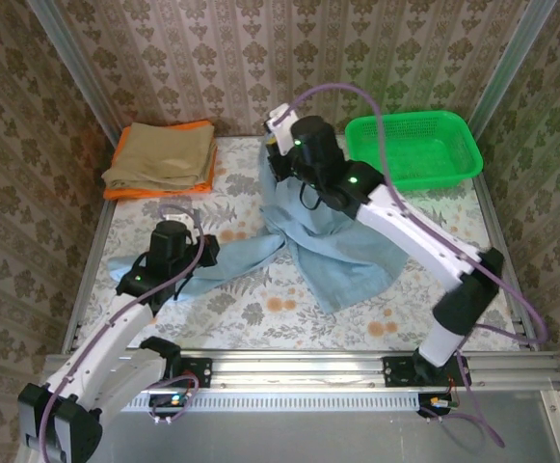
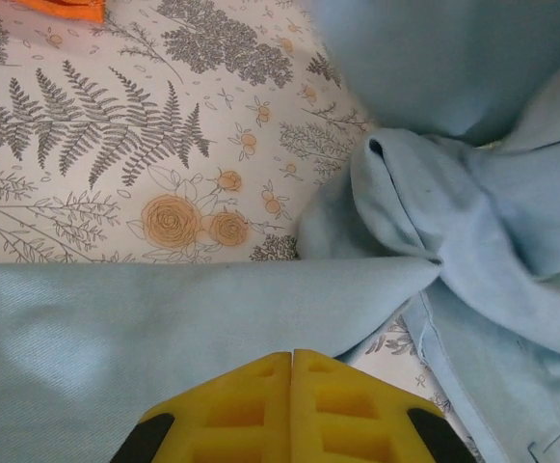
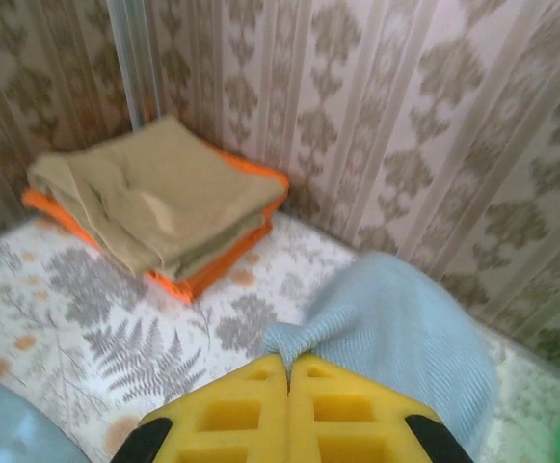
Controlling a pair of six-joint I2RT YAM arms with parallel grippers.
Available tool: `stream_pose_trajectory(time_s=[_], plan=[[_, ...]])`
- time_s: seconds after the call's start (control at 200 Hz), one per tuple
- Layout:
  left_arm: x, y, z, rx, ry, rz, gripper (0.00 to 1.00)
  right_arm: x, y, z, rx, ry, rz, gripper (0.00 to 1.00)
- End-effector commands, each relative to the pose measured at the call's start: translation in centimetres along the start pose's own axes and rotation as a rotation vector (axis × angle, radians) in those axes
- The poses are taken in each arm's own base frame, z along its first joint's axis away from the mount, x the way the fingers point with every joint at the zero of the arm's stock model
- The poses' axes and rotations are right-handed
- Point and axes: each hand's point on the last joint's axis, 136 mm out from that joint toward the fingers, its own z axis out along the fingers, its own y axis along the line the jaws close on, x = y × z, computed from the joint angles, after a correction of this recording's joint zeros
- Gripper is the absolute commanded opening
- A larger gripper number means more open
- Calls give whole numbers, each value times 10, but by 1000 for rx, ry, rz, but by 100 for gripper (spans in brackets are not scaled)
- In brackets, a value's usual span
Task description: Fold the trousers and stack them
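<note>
Bright, even light from overhead fills my top view, and the trousers (image 1: 342, 260) throw only a faint, soft shadow on the table (image 1: 251, 309). My left wrist picture is sharp, with a pale sheen on the trousers low at the left; my left fingers (image 2: 251, 410) look slightly soft near the lens. My right wrist picture is blurred beyond the right fingers: wall (image 3: 405, 145) and tan stack (image 3: 154, 193) both look smeared.

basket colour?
Bright green basket, clearest in the top external view.
</note>
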Motion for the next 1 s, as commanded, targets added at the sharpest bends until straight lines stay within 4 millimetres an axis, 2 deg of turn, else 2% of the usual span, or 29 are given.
stream_pose_trajectory(time_s=[0.0,0.025,0.04,0.065,0.1,0.15,0.2,0.23,0.26,0.315,0.38,0.46,0.505,0.515,0.53,0.595,0.62,0.66,0.72,0.78,0.83,0.945,0.995], plan=[[7,5,-4,-18,0,-18,6,29,18,42,-101,70,20,1],[8,7,-5,-28,0,-21,7,35,19,52,-110,90,50,13],[8,9,-6,-36,-2,-24,8,38,18,57,-110,104,63,26],[9,12,-7,-54,-1,-31,11,41,16,63,-103,131,77,40],[11,17,-8,-80,1,-46,17,46,11,71,-71,167,89,46],[13,25,-11,-120,10,-68,33,48,5,71,-37,190,89,54],[17,33,-13,-168,18,-96,49,44,-2,60,3,183,98,67],[20,42,-17,-217,24,-123,55,42,-8,49,34,185,111,69],[22,49,-20,-257,29,-143,59,41,-14,40,59,186,129,69],[28,66,-28,-345,32,-193,65,52,-28,16,135,234,190,69],[37,81,-36,-420,42,-260,67,81,-35,-12,183,310,258,67],[50,92,-38,-449,64,-340,68,122,-24,-43,180,373,299,64],[58,98,-34,-445,74,-373,67,154,-16,-59,172,428,300,61],[59,99,-33,-444,76,-382,67,154,-15,-61,170,427,302,61],[61,101,-32,-443,78,-395,66,170,-12,-68,168,457,300,58],[69,110,-23,-427,86,-445,62,208,-1,-86,140,528,316,51],[70,112,-19,-413,86,-458,61,230,5,-92,133,576,323,48],[70,116,-12,-399,83,-479,60,250,10,-105,124,609,340,43],[66,118,-2,-381,75,-473,57,283,23,-117,98,682,324,42],[64,118,6,-374,86,-474,57,307,34,-127,74,740,303,47],[61,116,13,-357,95,-463,55,322,44,-133,46,772,293,50],[60,126,18,-404,88,-464,54,350,62,-141,14,840,257,55],[60,130,19,-419,81,-467,49,359,68,-142,0,860,237,58]])
